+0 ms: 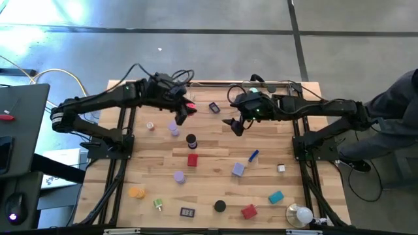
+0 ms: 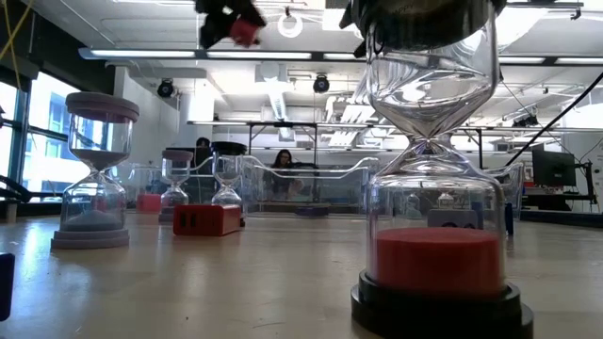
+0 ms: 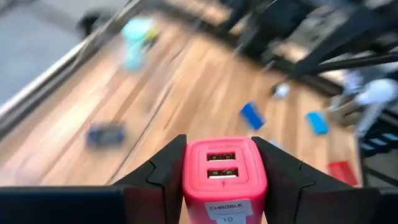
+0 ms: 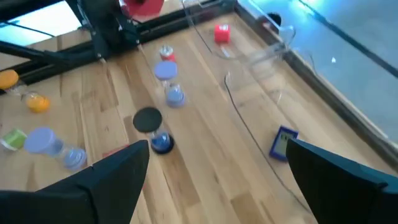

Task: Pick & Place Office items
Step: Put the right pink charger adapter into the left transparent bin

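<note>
My left gripper (image 1: 187, 108) hangs above the table's far middle, shut on a pink charger block (image 3: 224, 180) with two USB ports, which also shows high up in the low view (image 2: 245, 30). My right gripper (image 1: 236, 125) hovers open to its right, over bare wood (image 4: 217, 162), touching nothing. Below stand small sand timers with round caps: a black-capped one (image 1: 191, 140) (image 4: 149, 121) and a lilac-capped one (image 4: 166, 74). A red block (image 1: 192, 160), a lavender block (image 1: 238, 170), a blue stick (image 1: 253, 155) and a teal piece (image 1: 275, 196) lie flat on the table. My left gripper pinches the pink charger block between its two fingers (image 3: 165, 171), one on each opposite side face (image 3: 189, 168). The face with the USB ports points back, toward the wrist. The block is lifted clear, well above the table.
A clear plastic tray (image 4: 261, 56) sits at the far edge with a red block (image 4: 221, 33) near it. A dark blue digital timer lies between the grippers. A white bulb (image 1: 302, 214) rests at the near right corner. A person (image 1: 398, 111) stands at the right.
</note>
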Robot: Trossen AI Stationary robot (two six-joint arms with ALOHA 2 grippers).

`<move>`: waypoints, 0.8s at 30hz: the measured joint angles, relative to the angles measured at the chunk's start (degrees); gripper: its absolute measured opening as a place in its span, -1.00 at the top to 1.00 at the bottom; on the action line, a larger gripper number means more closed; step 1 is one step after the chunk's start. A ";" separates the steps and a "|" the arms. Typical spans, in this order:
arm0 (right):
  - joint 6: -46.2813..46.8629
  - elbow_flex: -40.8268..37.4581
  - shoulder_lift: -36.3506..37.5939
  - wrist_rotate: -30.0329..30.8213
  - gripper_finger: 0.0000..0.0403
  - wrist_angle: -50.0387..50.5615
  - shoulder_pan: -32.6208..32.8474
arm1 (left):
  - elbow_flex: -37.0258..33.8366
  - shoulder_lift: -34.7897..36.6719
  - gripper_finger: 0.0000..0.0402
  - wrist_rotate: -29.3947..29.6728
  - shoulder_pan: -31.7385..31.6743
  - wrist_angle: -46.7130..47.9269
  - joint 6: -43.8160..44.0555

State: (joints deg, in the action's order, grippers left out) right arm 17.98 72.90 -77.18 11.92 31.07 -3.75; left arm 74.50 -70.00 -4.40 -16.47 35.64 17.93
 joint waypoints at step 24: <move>5.11 0.00 0.08 -0.06 -0.83 5.48 3.47 | 1.77 -19.40 0.27 -1.87 -36.43 26.69 2.84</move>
State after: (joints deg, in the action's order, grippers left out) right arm 23.09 72.90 -77.10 11.86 36.55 -0.28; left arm 76.27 -89.39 -6.27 -52.90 62.33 20.78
